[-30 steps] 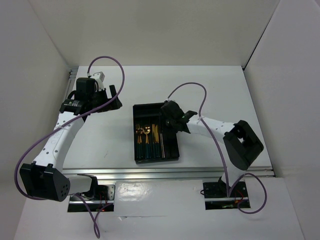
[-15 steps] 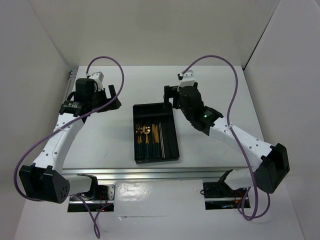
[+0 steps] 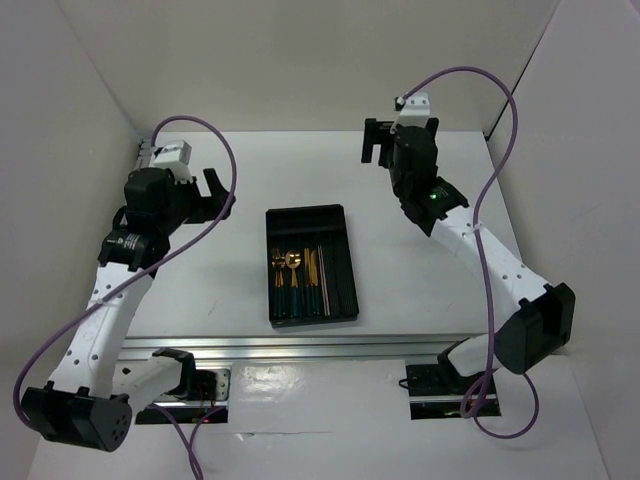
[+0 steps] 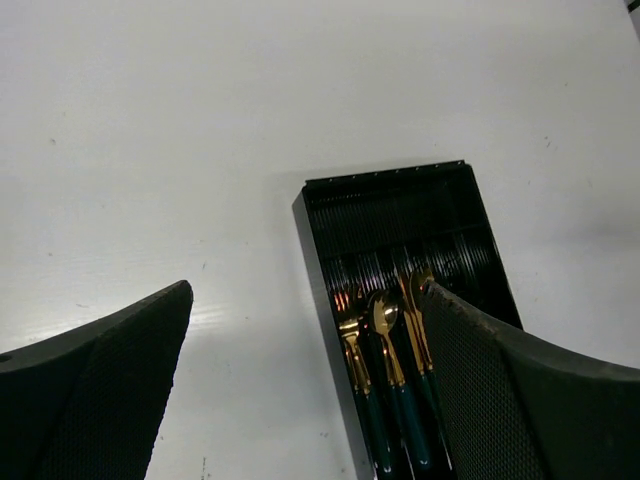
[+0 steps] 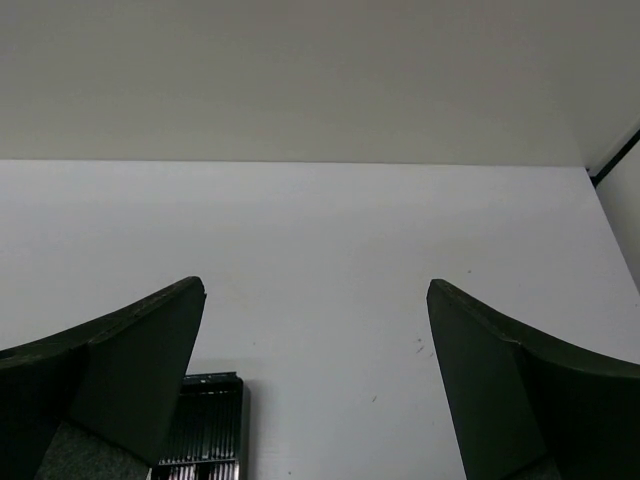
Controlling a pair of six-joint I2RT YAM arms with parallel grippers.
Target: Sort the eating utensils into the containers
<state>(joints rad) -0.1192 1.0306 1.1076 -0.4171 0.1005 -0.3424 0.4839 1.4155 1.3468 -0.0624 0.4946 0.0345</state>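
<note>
- My left pincer (image 4: 308,290) hangs spread wide and empty, off to the left of the black tray (image 4: 312,250).
- My right pincer (image 5: 316,287) is also spread and empty, facing the far worktop (image 5: 330,220).
- The utensils (image 3: 297,270) lie lengthwise in the tray's near half.
- I judge the sorting done; next, park both arms clear.
</note>
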